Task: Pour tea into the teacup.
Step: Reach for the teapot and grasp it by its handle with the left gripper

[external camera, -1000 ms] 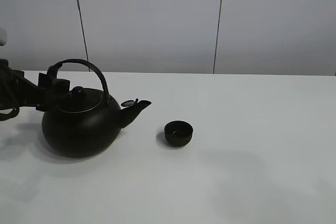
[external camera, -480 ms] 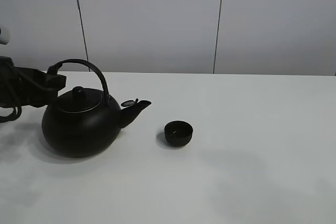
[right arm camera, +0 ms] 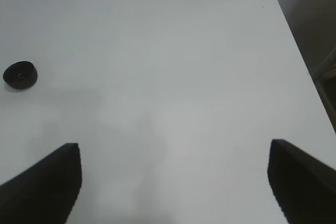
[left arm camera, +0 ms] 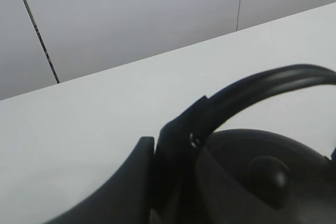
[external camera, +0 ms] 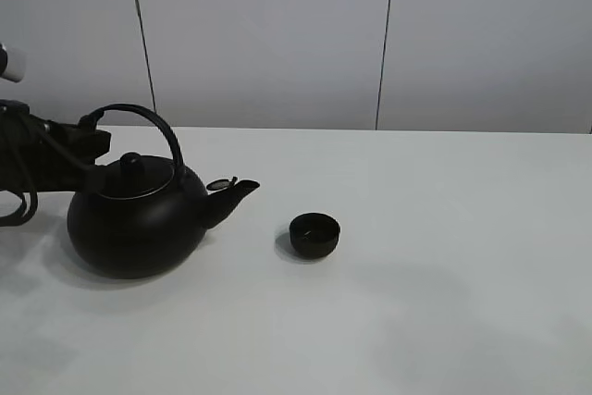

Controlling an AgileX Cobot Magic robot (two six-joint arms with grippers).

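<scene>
Left jaws clench the kettle (external camera: 134, 224) at its handle's (external camera: 148, 114) left end (probably heavy, rigid, nose-tipping); right jaws released.

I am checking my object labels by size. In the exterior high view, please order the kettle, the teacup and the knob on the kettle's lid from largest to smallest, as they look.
1. kettle: by far the largest.
2. teacup: much smaller.
3. lid knob: the smallest, clearly narrower than the teacup.

On the tabletop (external camera: 444, 275), the teacup (external camera: 315, 234) sits right of the kettle (external camera: 137, 224), just beyond its spout and not touching it
</scene>
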